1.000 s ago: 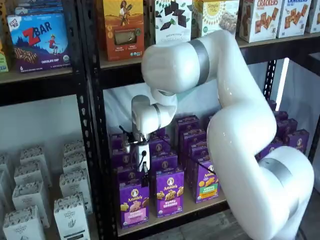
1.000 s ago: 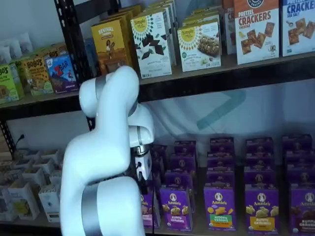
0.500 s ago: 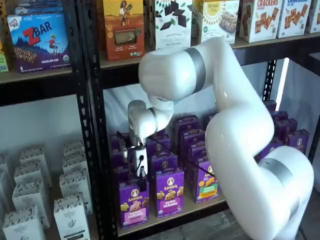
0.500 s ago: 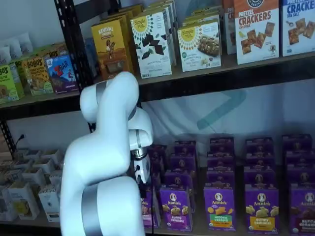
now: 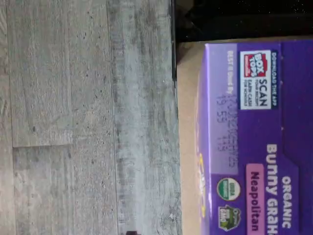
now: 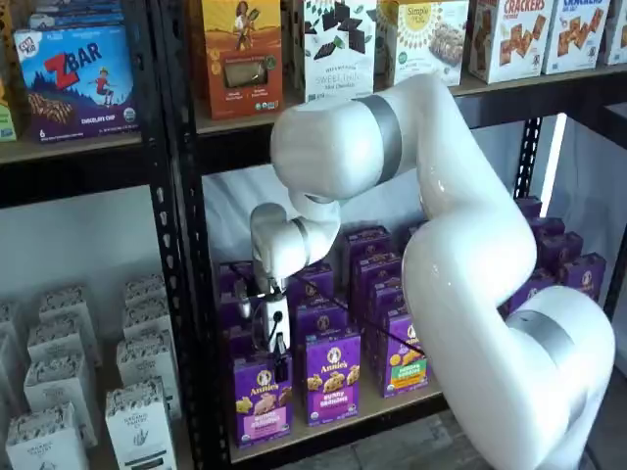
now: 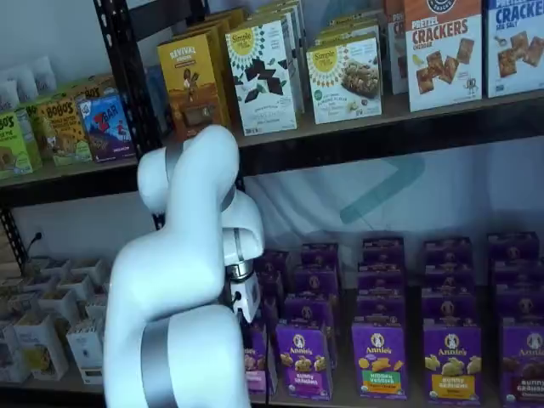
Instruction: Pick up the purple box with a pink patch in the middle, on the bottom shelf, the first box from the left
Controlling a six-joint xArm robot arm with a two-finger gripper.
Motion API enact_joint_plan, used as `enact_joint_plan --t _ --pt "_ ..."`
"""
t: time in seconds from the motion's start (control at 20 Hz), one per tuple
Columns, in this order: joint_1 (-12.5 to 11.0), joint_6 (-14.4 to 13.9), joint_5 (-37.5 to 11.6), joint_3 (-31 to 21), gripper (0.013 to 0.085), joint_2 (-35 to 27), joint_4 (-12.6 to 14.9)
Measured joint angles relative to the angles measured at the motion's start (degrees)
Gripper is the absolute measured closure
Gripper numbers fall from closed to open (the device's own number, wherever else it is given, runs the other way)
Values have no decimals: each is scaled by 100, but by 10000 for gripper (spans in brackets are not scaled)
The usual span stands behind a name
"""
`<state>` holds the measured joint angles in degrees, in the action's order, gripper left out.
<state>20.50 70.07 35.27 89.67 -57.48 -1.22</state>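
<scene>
The gripper (image 6: 272, 351) is hanging with jaws apart just above the purple box (image 6: 262, 399), standing leftmost at the shelf (image 6: 377, 409) front; descending off-centre risks toppling it or nudging its neighbour (image 6: 332, 377)

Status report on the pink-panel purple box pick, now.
Gripper just above the purple box, nothing held; fingers side-on, opening unclear. Box upright at the front of the bottom shelf, not yet gripped. Neighbouring purple box close beside it; nothing above it.
</scene>
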Motion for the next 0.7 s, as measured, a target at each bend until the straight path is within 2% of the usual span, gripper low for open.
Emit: enact_joint_plan --t 0.7 --pt "17 -24 -124 -34 130 -25 11"
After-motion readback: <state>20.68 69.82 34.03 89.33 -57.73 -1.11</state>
